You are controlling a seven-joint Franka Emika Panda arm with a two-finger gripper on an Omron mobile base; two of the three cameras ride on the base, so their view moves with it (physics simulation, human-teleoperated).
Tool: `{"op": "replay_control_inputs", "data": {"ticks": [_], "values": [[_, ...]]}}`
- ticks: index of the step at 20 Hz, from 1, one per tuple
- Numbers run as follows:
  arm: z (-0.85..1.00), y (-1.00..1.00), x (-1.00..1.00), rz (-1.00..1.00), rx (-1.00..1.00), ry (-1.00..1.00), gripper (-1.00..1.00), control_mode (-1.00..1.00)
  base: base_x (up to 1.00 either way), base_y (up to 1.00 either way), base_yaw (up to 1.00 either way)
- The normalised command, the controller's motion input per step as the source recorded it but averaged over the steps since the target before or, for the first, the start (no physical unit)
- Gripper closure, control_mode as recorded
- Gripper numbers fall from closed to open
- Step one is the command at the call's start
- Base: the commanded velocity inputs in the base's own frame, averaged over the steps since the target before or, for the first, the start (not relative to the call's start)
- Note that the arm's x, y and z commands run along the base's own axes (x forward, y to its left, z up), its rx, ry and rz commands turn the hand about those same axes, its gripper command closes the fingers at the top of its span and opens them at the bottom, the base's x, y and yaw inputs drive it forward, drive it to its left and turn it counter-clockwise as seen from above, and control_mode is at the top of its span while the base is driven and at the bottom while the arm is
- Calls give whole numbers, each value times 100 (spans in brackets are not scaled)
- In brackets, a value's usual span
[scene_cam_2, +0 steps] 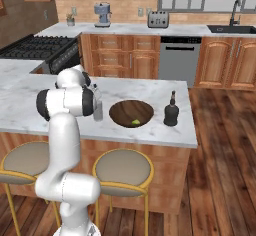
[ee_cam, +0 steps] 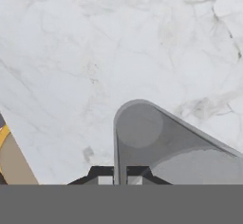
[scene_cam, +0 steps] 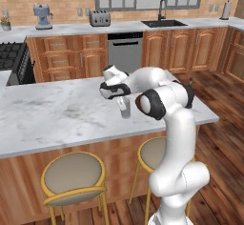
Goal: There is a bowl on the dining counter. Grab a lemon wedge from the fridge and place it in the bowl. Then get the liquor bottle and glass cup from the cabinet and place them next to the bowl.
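No text, label, brand, number or sign can be read in any of the views. The liquor bottle (scene_cam_2: 171, 111) is plain dark and carries no readable label, and the glass cup (scene_cam_2: 98, 111) has no print on it. The toaster (scene_cam_2: 158, 18) and the coffee machine (scene_cam_2: 102, 14) on the far worktop are too small to show any brand or marking.
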Motion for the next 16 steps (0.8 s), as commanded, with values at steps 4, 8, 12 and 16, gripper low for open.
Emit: {"op": "replay_control_inputs", "data": {"ticks": [4, 8, 12, 16], "values": [[-32, 0, 10, 0, 0, 0, 100, -100, 0, 0, 0], [-28, 0, 15, 0, 0, -2, 100, -100, 0, 0, 0], [-28, 0, 8, 0, -1, -10, 100, -100, 0, 0, 0], [-30, 0, 0, 0, 0, -15, 100, -100, 0, 0, 0]]}}
